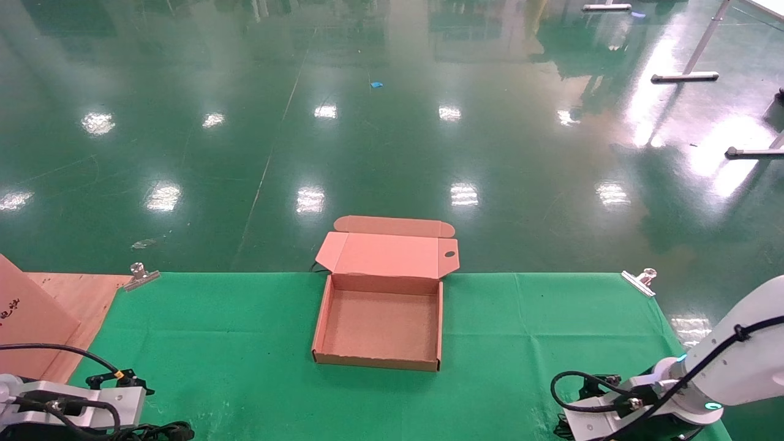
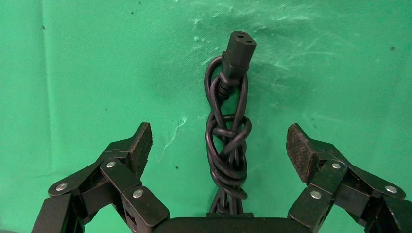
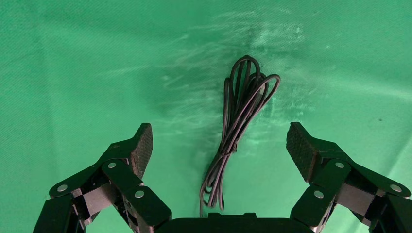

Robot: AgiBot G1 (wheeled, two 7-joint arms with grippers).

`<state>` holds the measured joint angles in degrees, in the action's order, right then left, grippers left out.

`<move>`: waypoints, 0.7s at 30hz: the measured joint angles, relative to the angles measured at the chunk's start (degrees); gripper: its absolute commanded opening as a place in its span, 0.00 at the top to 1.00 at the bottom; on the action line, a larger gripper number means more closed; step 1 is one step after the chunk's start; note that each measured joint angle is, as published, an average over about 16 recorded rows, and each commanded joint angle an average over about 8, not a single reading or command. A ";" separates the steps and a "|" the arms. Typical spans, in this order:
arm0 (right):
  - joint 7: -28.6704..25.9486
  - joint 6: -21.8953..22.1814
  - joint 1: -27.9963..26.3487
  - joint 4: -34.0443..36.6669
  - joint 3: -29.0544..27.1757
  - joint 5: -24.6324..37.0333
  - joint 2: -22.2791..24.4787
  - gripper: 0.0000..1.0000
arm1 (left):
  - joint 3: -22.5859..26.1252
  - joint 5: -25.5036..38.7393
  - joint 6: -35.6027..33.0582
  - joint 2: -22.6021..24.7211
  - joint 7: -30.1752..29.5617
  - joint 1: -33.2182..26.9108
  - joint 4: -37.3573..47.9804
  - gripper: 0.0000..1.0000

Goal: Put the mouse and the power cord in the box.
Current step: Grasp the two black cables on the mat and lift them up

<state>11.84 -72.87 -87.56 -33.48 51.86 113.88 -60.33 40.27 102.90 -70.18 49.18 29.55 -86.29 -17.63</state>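
Box sits open at the middle of the green cloth in the head view, lid folded back toward the far edge, interior bare. Both arms enter at the near edge, the left arm at the near left corner and the right arm at the near right; neither claw's fingers show here, and black cable appears by both arms.

Left wrist view shows what the head view hides: the left gripper spread wide, holding nothing, with the power cord lying knotted on the cloth between its 2 fingers, plug end beyond the tips.

Right wrist view shows the right gripper equally wide and empty, a bundled thin cable lying between its fingers, reaching past the tips. The mouse body itself is not visible.
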 measured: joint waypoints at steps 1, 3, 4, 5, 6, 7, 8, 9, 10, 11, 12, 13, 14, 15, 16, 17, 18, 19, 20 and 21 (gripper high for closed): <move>0.88 0.59 -0.28 1.64 -0.03 -0.03 -0.58 0.00 | 0.02 0.08 0.31 0.36 0.65 -0.36 1.04 0.00; 2.57 1.67 -0.87 4.78 -0.13 -0.14 -1.68 0.00 | 0.03 0.16 0.77 1.01 1.90 -0.99 2.95 0.00; 3.37 2.18 -1.16 6.27 -0.18 -0.20 -2.20 0.00 | 0.03 0.17 0.94 1.29 2.48 -1.28 3.82 0.00; 4.17 2.67 -1.45 7.71 -0.22 -0.27 -2.70 0.00 | 0.04 0.19 1.09 1.56 3.03 -1.54 4.65 0.00; 4.93 3.13 -1.73 9.07 -0.27 -0.33 -3.17 0.00 | 0.04 0.20 1.21 1.79 3.54 -1.78 5.41 0.00; 5.67 3.56 -1.99 10.38 -0.32 -0.39 -3.62 0.00 | 0.04 0.21 1.30 2.01 4.01 -2.01 6.13 0.00; 6.40 3.97 -2.25 11.65 -0.38 -0.46 -4.05 0.00 | 0.06 0.24 1.38 2.22 4.48 -2.21 6.82 0.00; 7.09 4.35 -2.48 12.85 -0.43 -0.54 -4.43 0.00 | 0.09 0.28 1.44 2.42 4.92 -2.38 7.44 0.00; 7.77 4.70 -2.69 14.00 -0.49 -0.62 -4.78 0.00 | 0.14 0.34 1.50 2.62 5.34 -2.52 8.03 0.00; 8.44 5.04 -2.90 15.10 -0.53 -0.68 -5.12 0.00 | 0.19 0.41 1.58 2.81 5.75 -2.64 8.59 0.00; 9.08 5.34 -3.09 16.13 -0.56 -0.74 -5.42 0.00 | 0.26 0.50 1.65 2.99 6.11 -2.74 9.12 0.00; 9.70 5.63 -3.27 17.11 -0.60 -0.79 -5.69 0.00 | 0.35 0.63 1.77 3.16 6.44 -2.82 9.63 0.00; 10.31 5.88 -3.43 18.06 -0.64 -0.86 -5.94 0.00 | 0.45 0.79 1.94 3.34 6.74 -2.88 10.12 0.00; 10.89 6.11 -3.58 18.93 -0.68 -0.93 -6.15 0.00 | 0.57 0.96 2.15 3.50 7.00 -2.94 10.57 0.00; 11.44 6.31 -3.71 19.76 -0.73 -1.00 -6.33 0.00 | 0.69 1.14 2.39 3.67 7.24 -2.98 11.00 0.00; 11.98 6.50 -3.84 20.56 -0.77 -1.08 -6.48 0.00 | 0.82 1.34 2.67 3.82 7.46 -3.03 11.40 0.00; 12.49 6.68 -3.95 21.31 -0.82 -1.15 -6.61 0.00 | 0.95 1.54 2.99 3.97 7.66 -3.06 11.78 0.00; 12.97 6.84 -4.05 22.01 -0.86 -1.21 -6.73 0.00 | 1.08 1.74 3.32 4.12 7.84 -3.08 12.13 0.00; 13.42 7.00 -4.14 22.70 -0.89 -1.27 -6.84 0.00 | 1.21 1.95 3.67 4.28 8.01 -3.10 12.47 0.00; 13.85 7.14 -4.22 23.33 -0.92 -1.32 -6.93 0.00 | 1.35 2.16 4.02 4.42 8.16 -3.12 12.78 0.00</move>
<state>25.69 -65.73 -91.78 -10.15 50.94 112.56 -67.26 41.62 105.06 -66.15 53.61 37.71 -89.41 -4.85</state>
